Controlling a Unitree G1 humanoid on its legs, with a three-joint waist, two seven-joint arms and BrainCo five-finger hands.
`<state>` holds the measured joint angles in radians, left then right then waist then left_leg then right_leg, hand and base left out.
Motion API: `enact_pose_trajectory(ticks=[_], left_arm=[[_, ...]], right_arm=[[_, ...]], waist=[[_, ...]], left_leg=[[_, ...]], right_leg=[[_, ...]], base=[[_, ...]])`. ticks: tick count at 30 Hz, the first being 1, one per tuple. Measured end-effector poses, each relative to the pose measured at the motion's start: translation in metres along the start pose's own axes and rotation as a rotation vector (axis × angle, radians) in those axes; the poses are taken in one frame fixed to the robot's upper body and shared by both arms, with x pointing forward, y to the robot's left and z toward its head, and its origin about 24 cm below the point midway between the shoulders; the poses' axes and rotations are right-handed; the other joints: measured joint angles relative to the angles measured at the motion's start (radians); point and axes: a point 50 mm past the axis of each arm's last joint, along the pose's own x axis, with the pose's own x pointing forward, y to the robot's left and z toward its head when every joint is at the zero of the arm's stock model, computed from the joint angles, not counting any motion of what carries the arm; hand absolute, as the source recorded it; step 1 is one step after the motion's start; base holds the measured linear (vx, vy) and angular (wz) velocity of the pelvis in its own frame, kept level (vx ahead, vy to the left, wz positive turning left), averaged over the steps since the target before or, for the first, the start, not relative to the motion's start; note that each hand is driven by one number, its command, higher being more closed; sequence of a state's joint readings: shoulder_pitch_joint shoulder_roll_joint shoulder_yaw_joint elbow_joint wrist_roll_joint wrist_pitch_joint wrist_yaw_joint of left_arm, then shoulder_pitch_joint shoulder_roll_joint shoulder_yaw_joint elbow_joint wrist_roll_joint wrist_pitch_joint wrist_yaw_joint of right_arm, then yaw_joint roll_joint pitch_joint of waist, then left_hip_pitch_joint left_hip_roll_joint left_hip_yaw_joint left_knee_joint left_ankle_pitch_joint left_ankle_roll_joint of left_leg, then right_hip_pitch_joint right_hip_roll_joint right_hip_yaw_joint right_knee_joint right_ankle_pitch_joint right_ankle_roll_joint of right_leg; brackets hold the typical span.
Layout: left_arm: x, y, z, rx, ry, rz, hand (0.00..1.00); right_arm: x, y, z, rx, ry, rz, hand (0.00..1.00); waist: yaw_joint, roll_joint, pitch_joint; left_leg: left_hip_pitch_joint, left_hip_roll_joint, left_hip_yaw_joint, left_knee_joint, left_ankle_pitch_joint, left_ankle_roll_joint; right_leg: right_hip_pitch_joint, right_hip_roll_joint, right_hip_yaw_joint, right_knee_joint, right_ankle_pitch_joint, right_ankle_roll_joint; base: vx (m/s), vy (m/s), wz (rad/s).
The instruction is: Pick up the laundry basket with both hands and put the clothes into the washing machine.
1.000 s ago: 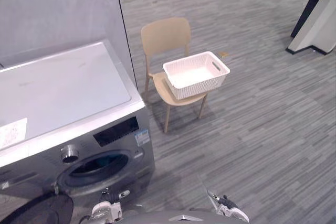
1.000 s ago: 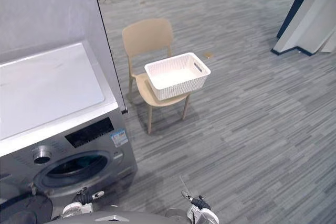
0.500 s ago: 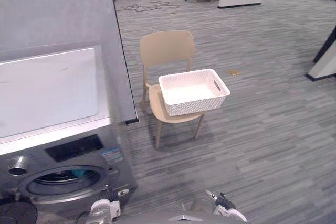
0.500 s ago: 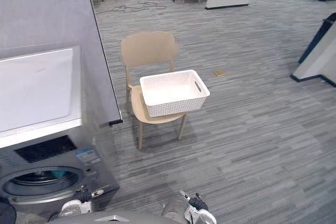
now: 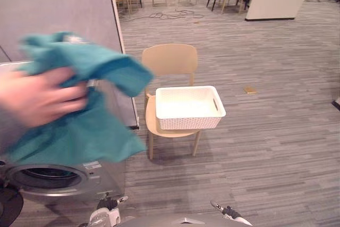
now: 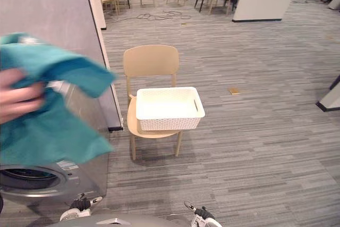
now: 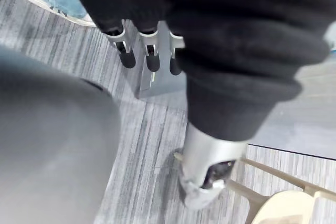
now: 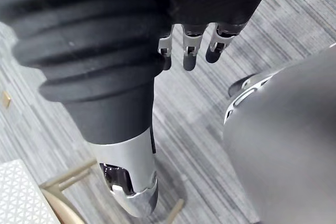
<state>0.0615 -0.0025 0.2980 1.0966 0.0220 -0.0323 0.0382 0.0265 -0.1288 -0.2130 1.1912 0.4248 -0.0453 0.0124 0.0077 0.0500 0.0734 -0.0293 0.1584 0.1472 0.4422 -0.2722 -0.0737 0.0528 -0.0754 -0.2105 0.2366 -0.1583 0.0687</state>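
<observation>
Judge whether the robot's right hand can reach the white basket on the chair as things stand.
Probably not yet. The right hand hangs low with relaxed fingers, while the basket sits on the chair across bare floor. Nothing blocks it; it just looks too far.

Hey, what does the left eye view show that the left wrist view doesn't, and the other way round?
Left eye view: a person's hand holding up a teal cloth, the front of the washer, and the white basket on the seat. Left wrist view: the robot's left hand, fingers straight and holding nothing, plus a person's shoe. Both: the tan chair and grey floor.
</observation>
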Motion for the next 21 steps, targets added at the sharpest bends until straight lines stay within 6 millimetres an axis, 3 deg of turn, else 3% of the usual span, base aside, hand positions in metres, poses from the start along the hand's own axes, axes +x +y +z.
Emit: enact_pose_trajectory(ticks=[1, 2, 4, 7, 8, 10, 11, 12, 13, 16, 17, 19, 20, 21], left_arm=[[0.0, -0.001, -0.001, 0.004, 0.004, -0.008, 0.0], [0.0, -0.001, 0.002, 0.002, -0.004, -0.014, 0.0], [0.001, -0.002, 0.004, -0.02, -0.007, -0.018, 0.0], [0.001, -0.002, 0.004, -0.061, -0.005, -0.008, 0.0], [0.001, -0.001, 0.004, -0.062, -0.003, -0.006, 0.0], [0.001, 0.001, 0.003, -0.065, -0.004, 0.0, 0.0], [0.001, 0.001, 0.004, -0.065, -0.004, 0.002, 0.0], [0.001, 0.002, 0.005, -0.06, -0.006, 0.003, 0.0], [0.002, 0.006, 0.01, -0.047, -0.019, 0.011, 0.0], [0.003, 0.009, 0.014, -0.012, -0.03, 0.012, 0.0], [0.003, 0.007, 0.015, 0.009, -0.031, 0.002, 0.0], [0.004, 0.003, 0.018, 0.046, -0.037, -0.007, 0.0], [0.004, 0.002, 0.018, 0.05, -0.035, -0.005, 0.0], [0.004, 0.0, 0.017, 0.052, -0.035, -0.006, 0.0]], right_arm=[[0.0, 0.0, 0.0, 0.0, 0.001, 0.001, 0.0], [0.0, 0.006, -0.002, 0.008, 0.001, 0.015, 0.0], [0.0, 0.014, 0.0, 0.01, -0.017, 0.04, 0.0], [0.0, 0.016, 0.001, -0.045, -0.017, 0.048, 0.0], [0.0, 0.02, 0.0, -0.076, -0.019, 0.066, 0.0], [-0.002, 0.025, -0.004, -0.101, -0.023, 0.092, 0.0], [-0.003, 0.023, -0.005, -0.099, -0.022, 0.09, 0.0], [-0.004, 0.023, -0.002, -0.083, -0.042, 0.094, 0.0], [-0.005, 0.025, 0.0, -0.077, -0.062, 0.106, 0.0], [-0.006, 0.02, -0.008, -0.068, -0.05, 0.093, 0.0], [-0.007, 0.018, -0.009, -0.058, -0.047, 0.084, 0.0], [-0.006, 0.016, -0.006, 0.008, -0.062, 0.064, 0.0], [-0.006, 0.015, -0.005, 0.021, -0.067, 0.057, 0.0], [-0.006, 0.011, -0.004, 0.041, -0.071, 0.041, 0.0]], waist=[[0.002, 0.001, -0.003], [0.017, -0.02, -0.013], [0.027, -0.02, -0.008], [0.042, -0.023, 0.007], [0.042, -0.033, 0.008], [0.048, -0.061, -0.006], [0.045, -0.057, -0.01], [0.043, -0.063, -0.006], [0.033, -0.082, 0.004], [0.017, -0.103, 0.002], [0.015, -0.1, 0.001], [0.017, -0.092, 0.006], [0.016, -0.086, 0.008], [0.014, -0.071, 0.01]], left_leg=[[0.016, -0.017, -0.01, -0.068, -0.003, -0.006], [0.016, -0.051, -0.011, -0.144, 0.053, 0.012], [0.016, -0.084, -0.026, -0.194, 0.092, 0.033], [0.067, -0.104, -0.006, -0.223, 0.093, 0.042], [0.098, -0.113, 0.003, -0.238, 0.084, 0.051], [0.123, -0.14, 0.017, -0.257, 0.065, 0.057], [0.123, -0.143, 0.016, -0.257, 0.06, 0.061], [0.129, -0.143, 0.016, -0.25, 0.054, 0.065], [0.147, -0.146, 0.005, -0.242, 0.05, 0.067], [0.179, -0.136, -0.069, -0.213, 0.031, 0.057], [0.182, -0.121, -0.092, -0.218, 0.033, 0.053], [0.177, -0.115, -0.134, -0.226, 0.035, 0.045], [0.179, -0.111, -0.144, -0.234, 0.035, 0.041], [0.188, -0.086, -0.148, -0.245, 0.033, 0.028]], right_leg=[[-0.003, -0.002, -0.007, -0.018, 0.01, 0.002], [-0.004, -0.018, -0.01, -0.068, 0.047, 0.005], [0.002, -0.034, -0.022, -0.136, 0.089, 0.013], [0.042, -0.059, -0.011, -0.129, 0.086, 0.013], [0.046, -0.077, -0.005, -0.092, 0.058, 0.019], [-0.02, -0.124, 0.011, 0.061, -0.006, 0.043], [-0.059, -0.133, 0.019, 0.14, -0.016, 0.041], [-0.166, -0.152, 0.058, 0.362, -0.008, 0.029], [-0.254, -0.165, 0.102, 0.561, 0.056, -0.006], [-0.309, -0.163, 0.128, 0.738, 0.211, 0.002], [-0.298, -0.173, 0.113, 0.747, 0.18, -0.006], [-0.298, -0.23, 0.073, 0.677, 0.007, -0.01], [-0.297, -0.252, 0.059, 0.628, -0.015, -0.009], [-0.284, -0.275, 0.043, 0.482, -0.018, -0.008]], base=[[0.04, -0.001, 0.42], [0.04, 0.023, 0.31], [0.04, 0.062, 0.27], [0.02, 0.093, -0.01], [0.0, 0.065, -0.13], [0.01, 0.056, -0.21], [0.01, 0.026, -0.16], [0.03, -0.005, 0.08], [0.04, -0.011, 0.24], [0.13, -0.087, 0.67], [0.14, -0.131, 0.67], [0.17, -0.176, 0.51], [0.21, -0.265, 0.33], [0.14, -0.223, 0.18]])
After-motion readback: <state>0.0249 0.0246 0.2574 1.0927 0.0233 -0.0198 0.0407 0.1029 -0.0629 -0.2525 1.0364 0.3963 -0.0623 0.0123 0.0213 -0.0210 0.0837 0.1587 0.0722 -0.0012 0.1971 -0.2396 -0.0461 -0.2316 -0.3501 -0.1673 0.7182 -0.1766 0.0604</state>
